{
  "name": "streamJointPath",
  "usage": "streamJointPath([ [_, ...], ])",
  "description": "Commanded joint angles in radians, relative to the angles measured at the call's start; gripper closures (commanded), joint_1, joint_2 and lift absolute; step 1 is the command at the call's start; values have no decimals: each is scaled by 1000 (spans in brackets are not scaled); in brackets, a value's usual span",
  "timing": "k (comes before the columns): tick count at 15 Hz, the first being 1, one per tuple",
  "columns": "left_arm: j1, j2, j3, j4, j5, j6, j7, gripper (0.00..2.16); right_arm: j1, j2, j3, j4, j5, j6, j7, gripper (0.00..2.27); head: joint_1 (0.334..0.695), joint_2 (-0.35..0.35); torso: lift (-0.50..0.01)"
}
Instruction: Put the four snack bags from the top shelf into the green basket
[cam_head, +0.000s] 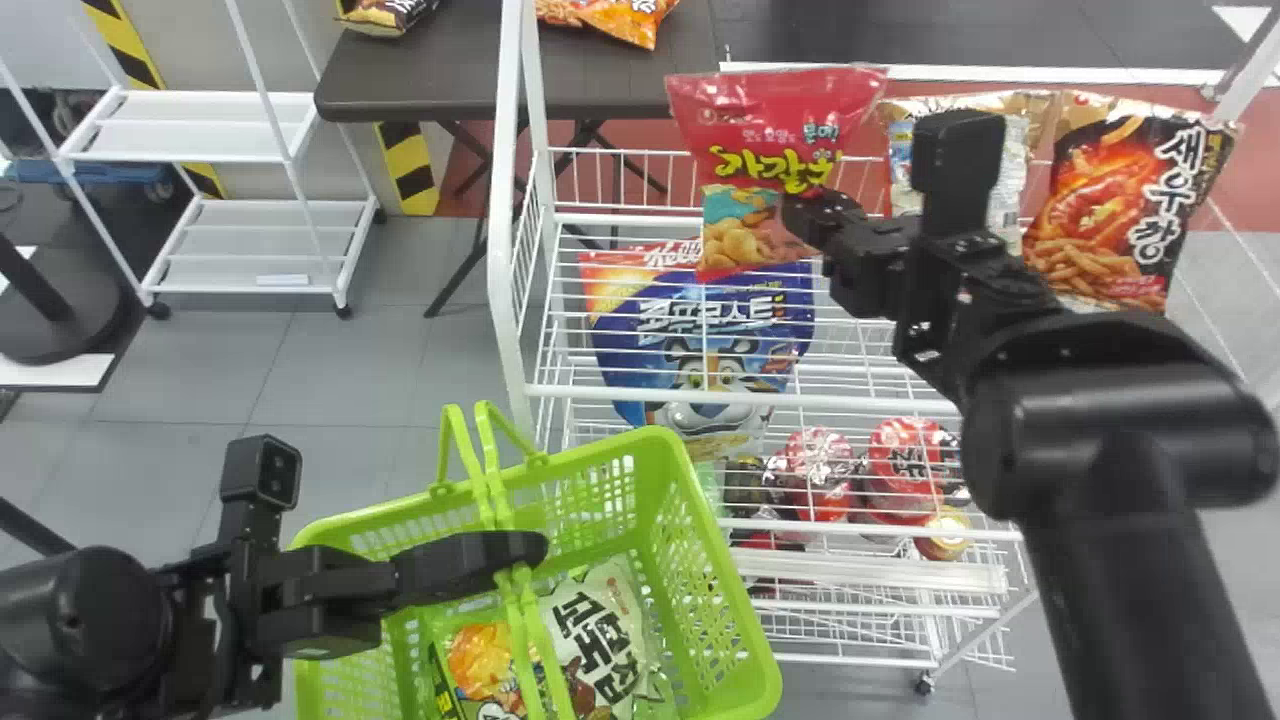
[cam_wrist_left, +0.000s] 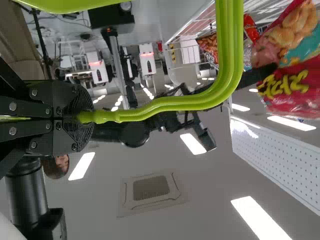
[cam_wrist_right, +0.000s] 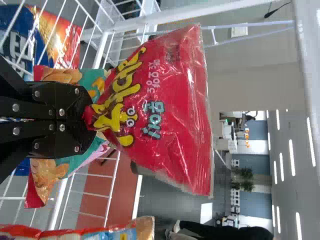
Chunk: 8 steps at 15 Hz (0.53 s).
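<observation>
Red bag: as I look down through the head view, the red snack bag (cam_head: 740, 140) is up at one o'clock, caught in my right gripper (cam_head: 815, 205).
Right gripper: its black fingers are clamped on the bag's edge, the plastic bunched at the tips; from there most of the bag spreads toward ten o'clock. Whether its lower end touches the wires I can't tell.
Orange bag: the orange and black snack bag (cam_head: 1130, 200) sits at three o'clock from that gripper, by the top shelf (cam_head: 740, 397).
Pale bag: partly covered by my right wrist, the pale bag (cam_head: 1022, 150) is just beside the orange one, on its nine o'clock side.
Left gripper: my left gripper (cam_head: 515, 555) is clenched around the basket handles (cam_wrist_left: 165, 106), at seven o'clock in the head view.
Green basket: the green basket (cam_head: 715, 560) lies toward seven o'clock from the red bag, with a white bag (cam_head: 600, 630) and a yellow-orange bag (cam_head: 480, 660) inside.
Cereal bag: the blue bag (cam_head: 690, 320) is near the middle, seen through the shelf wires.
</observation>
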Motion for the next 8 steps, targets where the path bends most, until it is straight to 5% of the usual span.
streamJointPath([
  [1,0,4,0,0,3,-3,-11,2145,125,1,-41,-237,-3,129,10,2256,695,-4,0],
  [5,-7,4,-3,0,3,-3,-11,2145,338,-6,-67,-617,-119,550,37,2260,695,-33,0],
  [8,-13,4,-9,0,1,-6,-11,2145,443,-9,-35,-729,-178,749,37,2260,695,-12,0],
])
